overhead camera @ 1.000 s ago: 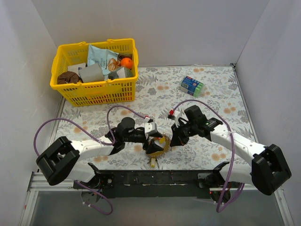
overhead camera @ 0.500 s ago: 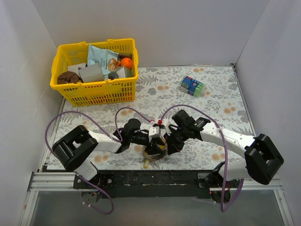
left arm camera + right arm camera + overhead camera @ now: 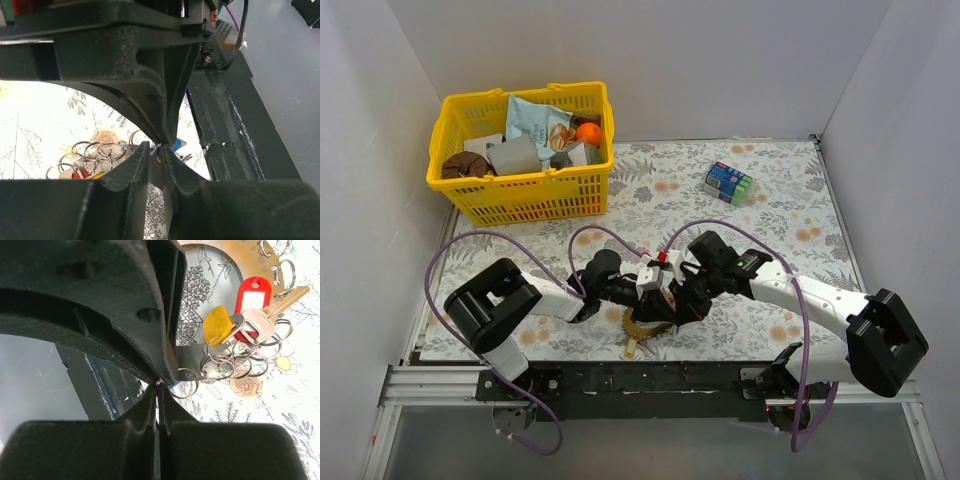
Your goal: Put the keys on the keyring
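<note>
Where the two arms meet at 6 o'clock on the bench (image 3: 760, 215), close to its front edge, both end effectors point tip to tip just over the keys (image 3: 257, 322).

Fingers of the left end effector (image 3: 159, 149) are drawn almost together, with only a sliver of gap at the tips. A thin bit of metal sits in that gap; I cannot tell whether it is pinched.

Fingers of the right end effector (image 3: 158, 389) are fully closed, pads flat against each other. A fine blue scrap (image 3: 173, 385) shows right beside the tip. I cannot tell if anything is gripped.

From the right wrist, the keys lie bunched at 2 o'clock from the tips, held up above the flowered cloth:
- a yellow-headed key (image 3: 217, 324), touching a silver key
- a red tag (image 3: 252, 297) with a white window, just above them
- a brass key (image 3: 287, 297) pointing toward 2 o'clock
- a tangle of small wire rings (image 3: 230, 362) overlapping below the heads, one loop reaching the right tip

From overhead, the keyring (image 3: 640, 327), a dull brown hoop, is held up off the cloth at 8 o'clock from the joined tips and is partly covered by them.

A yellow basket (image 3: 520, 200) of odds and ends stands at 11 o'clock on the bench. A blue-green packet (image 3: 728, 183) sits at 1 o'clock, well apart from the arms.
</note>
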Motion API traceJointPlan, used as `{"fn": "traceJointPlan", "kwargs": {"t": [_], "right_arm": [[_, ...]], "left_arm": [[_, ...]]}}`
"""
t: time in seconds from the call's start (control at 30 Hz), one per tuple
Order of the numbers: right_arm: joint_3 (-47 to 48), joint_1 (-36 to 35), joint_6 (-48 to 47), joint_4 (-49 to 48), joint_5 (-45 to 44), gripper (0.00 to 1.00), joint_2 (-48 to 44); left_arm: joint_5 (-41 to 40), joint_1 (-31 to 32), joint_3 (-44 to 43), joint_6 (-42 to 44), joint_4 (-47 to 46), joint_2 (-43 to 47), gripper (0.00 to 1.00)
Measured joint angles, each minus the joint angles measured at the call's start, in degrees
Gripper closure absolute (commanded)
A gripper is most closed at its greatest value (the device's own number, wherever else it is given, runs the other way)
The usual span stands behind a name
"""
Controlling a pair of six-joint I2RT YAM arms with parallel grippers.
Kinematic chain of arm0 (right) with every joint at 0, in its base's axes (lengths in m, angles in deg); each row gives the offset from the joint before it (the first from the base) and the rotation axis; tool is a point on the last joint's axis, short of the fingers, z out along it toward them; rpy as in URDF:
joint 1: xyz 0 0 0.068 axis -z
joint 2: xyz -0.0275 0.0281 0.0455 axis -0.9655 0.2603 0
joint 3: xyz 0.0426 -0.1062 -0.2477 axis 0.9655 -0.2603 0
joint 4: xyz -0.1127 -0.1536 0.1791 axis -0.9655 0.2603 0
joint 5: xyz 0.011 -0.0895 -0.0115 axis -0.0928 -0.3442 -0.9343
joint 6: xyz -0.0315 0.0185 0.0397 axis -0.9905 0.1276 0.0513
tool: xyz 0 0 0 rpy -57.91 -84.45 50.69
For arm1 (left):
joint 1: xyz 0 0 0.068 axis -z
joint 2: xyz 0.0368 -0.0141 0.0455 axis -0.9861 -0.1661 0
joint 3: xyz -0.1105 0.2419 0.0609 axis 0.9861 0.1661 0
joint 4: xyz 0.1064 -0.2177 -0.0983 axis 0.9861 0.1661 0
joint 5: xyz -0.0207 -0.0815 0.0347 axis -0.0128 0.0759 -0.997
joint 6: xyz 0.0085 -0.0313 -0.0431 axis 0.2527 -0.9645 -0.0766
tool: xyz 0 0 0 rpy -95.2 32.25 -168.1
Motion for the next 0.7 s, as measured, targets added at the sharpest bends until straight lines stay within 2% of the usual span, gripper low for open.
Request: {"fn": "traceJointPlan", "kwargs": {"t": [0.07,0.1,0.13,0.43,0.7], "right_arm": [[-0.02,0.00,0.04,0.00,-0.07,0.99,-0.20],[-0.04,0.04,0.07,0.04,-0.13,0.99,-0.31],[-0.07,0.11,0.07,0.13,-0.26,0.99,-0.46],[-0.20,0.20,0.52,0.81,-1.44,0.99,-1.95],[-1.64,0.00,2.47,-1.40,-2.91,0.63,-5.49]], "left_arm": [[0.68,-0.04,-0.22,-0.11,-0.26,-0.31,0.91],[1.03,-0.07,-0.39,-0.07,-0.24,-0.50,0.98],[1.44,-0.09,-0.70,-0.04,-0.20,-0.68,1.00],[3.41,-0.20,-1.97,0.76,0.35,-1.33,1.00],[0.76,-0.17,-0.68,-2.47,-3.85,-1.22,1.00]]}}
